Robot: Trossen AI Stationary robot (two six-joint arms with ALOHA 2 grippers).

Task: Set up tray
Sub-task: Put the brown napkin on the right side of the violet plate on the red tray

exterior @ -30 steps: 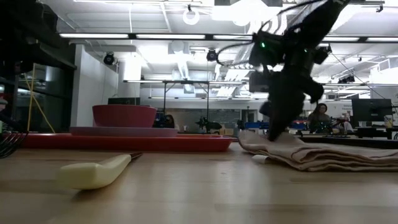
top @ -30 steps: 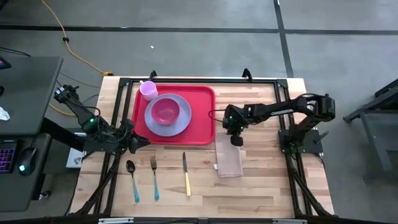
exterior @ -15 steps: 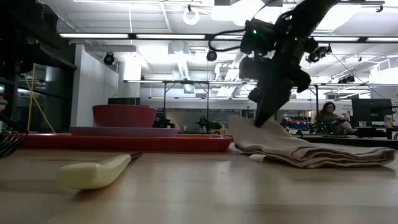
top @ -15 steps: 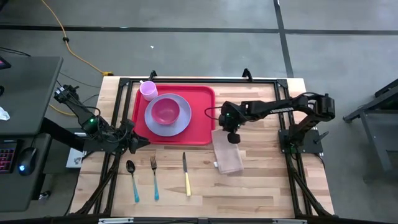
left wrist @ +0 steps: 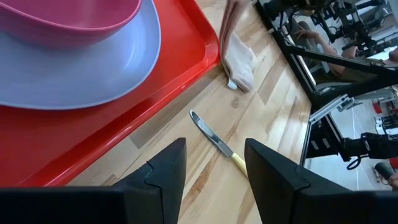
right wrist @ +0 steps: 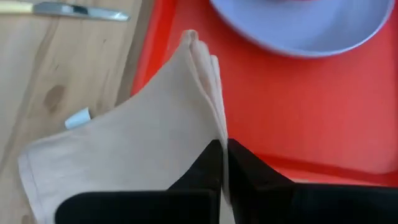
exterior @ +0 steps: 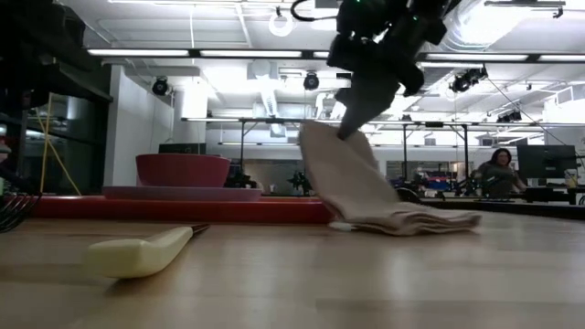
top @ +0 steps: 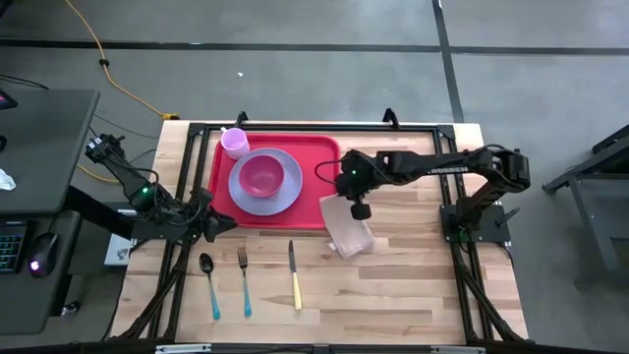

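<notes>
The red tray lies at the table's far middle and carries a lavender plate with a pink bowl and a small pink cup. A folded beige napkin hangs from my right gripper, which is shut on it just off the tray's right edge. My left gripper is open and waits at the tray's near left corner, touching nothing. My right gripper pinches the folded napkin's far edge between its two fingers, several layers together, coming from above and pointing down. That end is raised; the napkin slopes down slack and its near end lies on the table.
A spoon, a fork and a knife with a pale yellow handle lie side by side on the near part of the wooden table. A black frame runs round the table. People sit far off in the room behind.
My right gripper has moved left toward the tray and risen, staying shut on the napkin. The napkin's far end has lifted off the table and been dragged left, while its near end has slid along the wood after it.
</notes>
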